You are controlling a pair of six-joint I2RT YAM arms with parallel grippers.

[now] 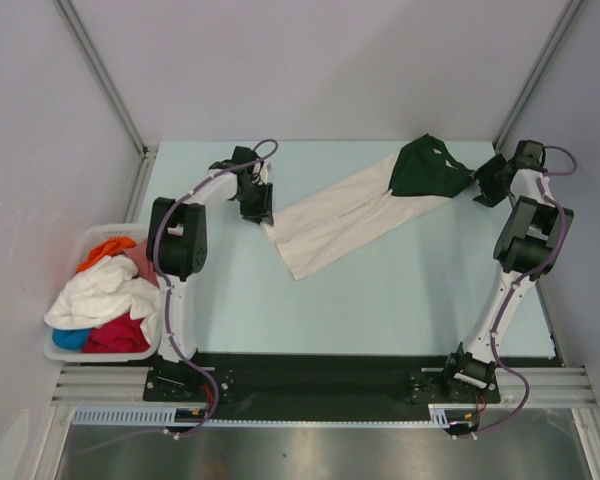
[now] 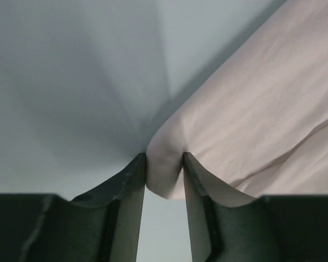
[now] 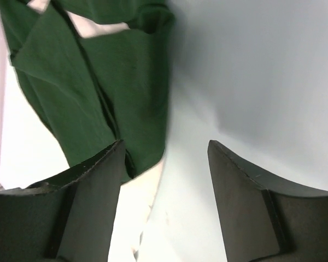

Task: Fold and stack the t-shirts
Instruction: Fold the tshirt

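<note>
I am working on the cream t-shirt (image 1: 345,215), which is lying as a long narrow band slanting across the pale worktop (image 1: 380,300), hem end toward my left arm and green sleeve (image 1: 425,170) end toward my right. My left claw (image 1: 259,210) is closing on the hem corner (the wrist view is showing a small fold between both fingers). My right claw (image 1: 483,183) is standing open just beside the green sleeve, gripping nothing; the green cloth is only brushing the inner side of one finger. I am judging the fold to be partway along: the shirt is looking narrowed lengthwise, with the crosswise fold not yet made. Next I am needing a grip on the sleeve end with the right claw, then an even carry of one end over the other. The other t-shirts (image 1: 105,295) are lying heaped in the white basket (image 1: 65,352) beside my left arm.
</note>
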